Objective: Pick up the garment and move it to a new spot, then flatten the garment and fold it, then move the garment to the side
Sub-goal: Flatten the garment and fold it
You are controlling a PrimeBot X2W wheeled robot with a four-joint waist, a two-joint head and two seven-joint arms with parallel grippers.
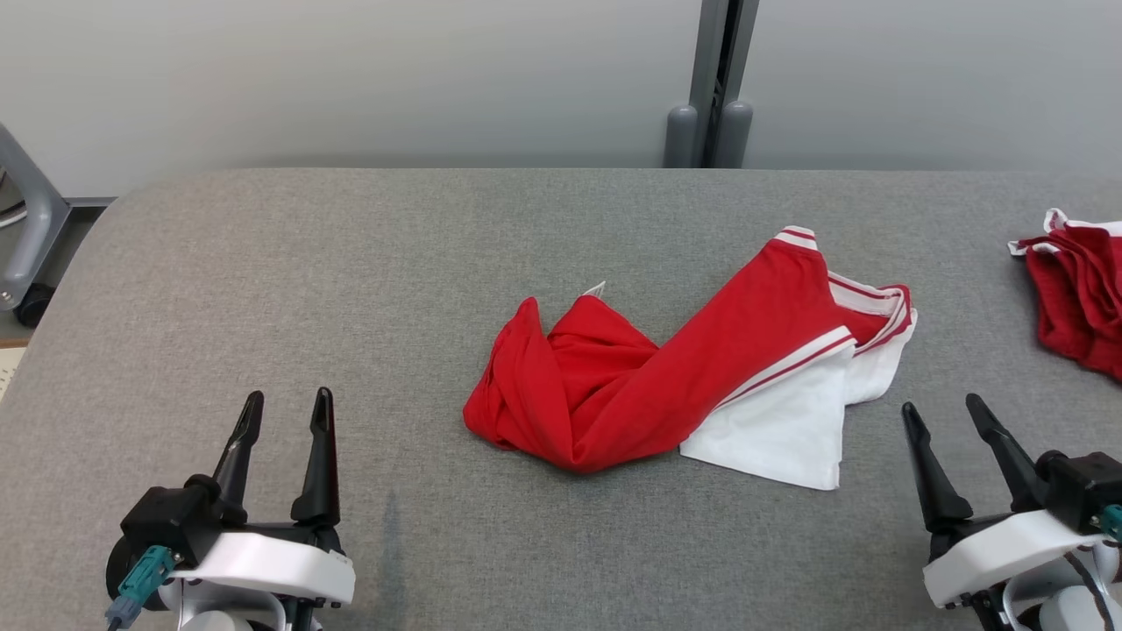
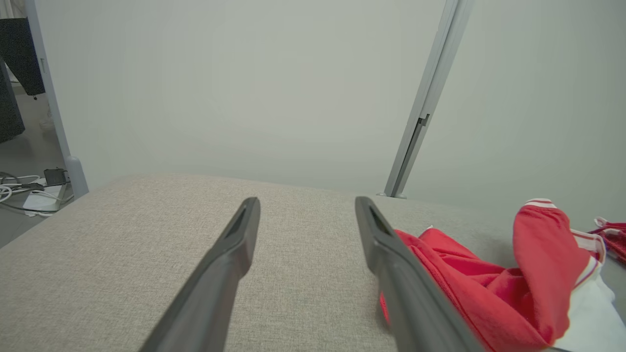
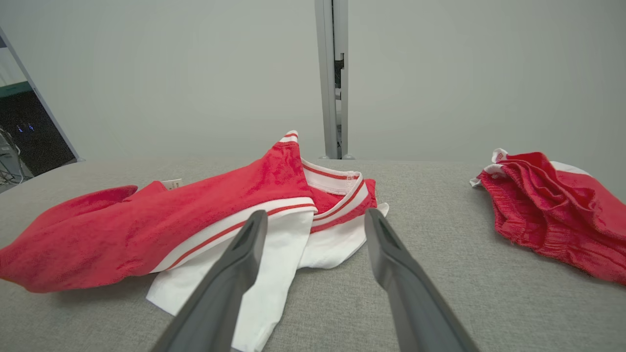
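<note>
At the middle of the tabletop (image 1: 351, 263), a grey cloth-covered surface, lies the garment (image 1: 614, 377). It is red with white panels and red-and-white striped trim, crumpled and partly folded over itself. Its red bulk is bunched toward the tabletop's left, and its white part spreads toward the right and the front edge. A small white label (image 1: 596, 287) sticks out on the side toward the tabletop's far edge. Near the tabletop's front left is the left gripper (image 1: 288, 394), jaws spread wide with nothing between them, well apart from the garment. Near the front right is the right gripper (image 1: 940, 403), jaws likewise released and empty, close to the white part but not touching it. At the tabletop's right edge lies a second red cloth (image 1: 1078, 298), bunched up. Behind the tabletop's far edge stands a grey post (image 1: 714, 88) against a pale wall.
</note>
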